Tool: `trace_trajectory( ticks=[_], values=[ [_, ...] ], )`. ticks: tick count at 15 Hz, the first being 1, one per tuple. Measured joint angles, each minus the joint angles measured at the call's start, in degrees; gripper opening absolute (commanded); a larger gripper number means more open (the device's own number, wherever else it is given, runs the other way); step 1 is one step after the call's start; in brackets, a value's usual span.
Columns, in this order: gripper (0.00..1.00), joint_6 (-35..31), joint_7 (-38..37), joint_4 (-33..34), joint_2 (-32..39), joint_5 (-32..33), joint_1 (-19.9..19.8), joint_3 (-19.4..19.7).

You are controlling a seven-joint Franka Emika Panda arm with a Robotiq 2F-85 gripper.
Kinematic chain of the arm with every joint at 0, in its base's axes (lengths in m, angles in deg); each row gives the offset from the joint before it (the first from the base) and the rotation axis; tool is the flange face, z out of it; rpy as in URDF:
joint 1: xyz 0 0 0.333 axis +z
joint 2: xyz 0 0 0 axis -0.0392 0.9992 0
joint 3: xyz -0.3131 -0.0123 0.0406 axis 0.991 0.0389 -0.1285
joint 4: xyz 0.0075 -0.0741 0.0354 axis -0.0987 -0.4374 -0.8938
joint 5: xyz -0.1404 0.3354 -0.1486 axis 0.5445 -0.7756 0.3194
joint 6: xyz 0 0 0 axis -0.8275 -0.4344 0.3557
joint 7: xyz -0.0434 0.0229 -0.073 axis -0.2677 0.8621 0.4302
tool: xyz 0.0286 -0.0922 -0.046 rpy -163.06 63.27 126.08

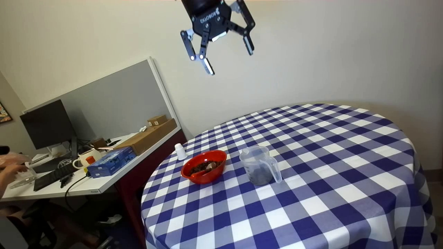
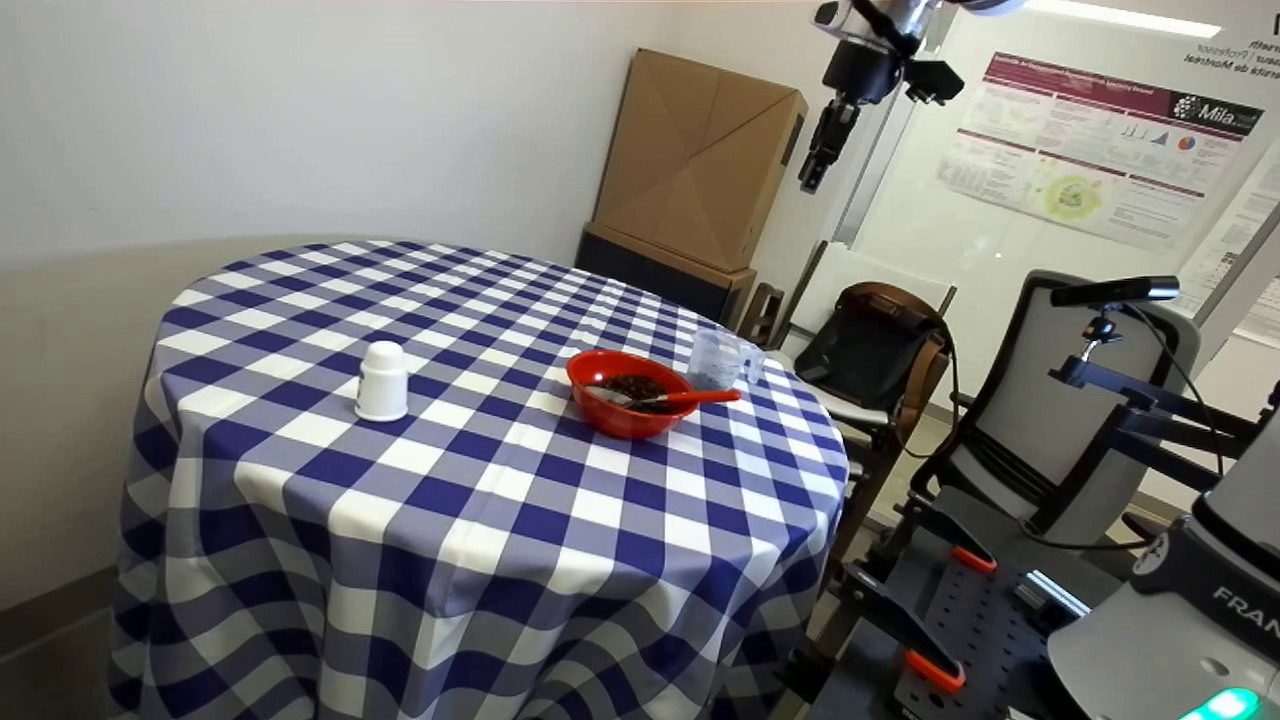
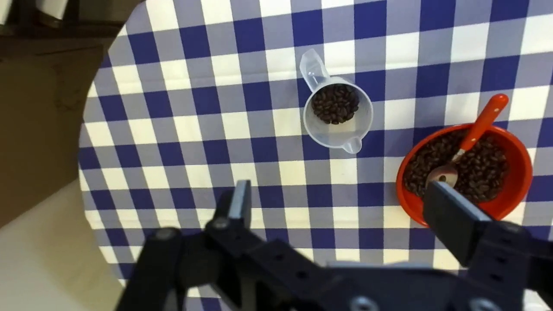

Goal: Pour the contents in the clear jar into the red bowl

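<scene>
The clear jar [image 3: 330, 133] is a transparent measuring jug with a handle and a spout, holding dark beans. It stands upright on the checkered table; it also shows in both exterior views [image 1: 256, 162] [image 2: 712, 360]. The red bowl [image 3: 522, 172] stands beside it, holding dark beans and a red-handled spoon [image 3: 484, 116]. The bowl also shows in both exterior views [image 1: 209, 178] [image 2: 625, 418]. My gripper [image 1: 229, 63] is open and empty, high above the table; it is seen edge-on in an exterior view [image 2: 811, 183]. In the wrist view a fingertip of the gripper [image 3: 339, 190] covers part of the bowl.
A white shaker-like bottle [image 2: 383, 385] stands on the table beyond the bowl, also seen in an exterior view [image 1: 180, 152]. The checkered cloth [image 2: 480, 540] hangs over the round table's edge. A desk with a blue box [image 1: 110, 162] adjoins the table. Chairs and a cardboard box [image 2: 695, 160] stand behind.
</scene>
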Motion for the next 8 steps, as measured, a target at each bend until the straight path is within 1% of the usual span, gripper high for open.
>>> trace_trajectory(
  ticks=[4,8],
  values=[
    [1.0,-0.3,6.9,2.3,7.1,0.0,0.1,-2.8],
    [1.0,-0.3,10.6,7.2,14.2,1.3,-1.1,-4.0]
  ],
)
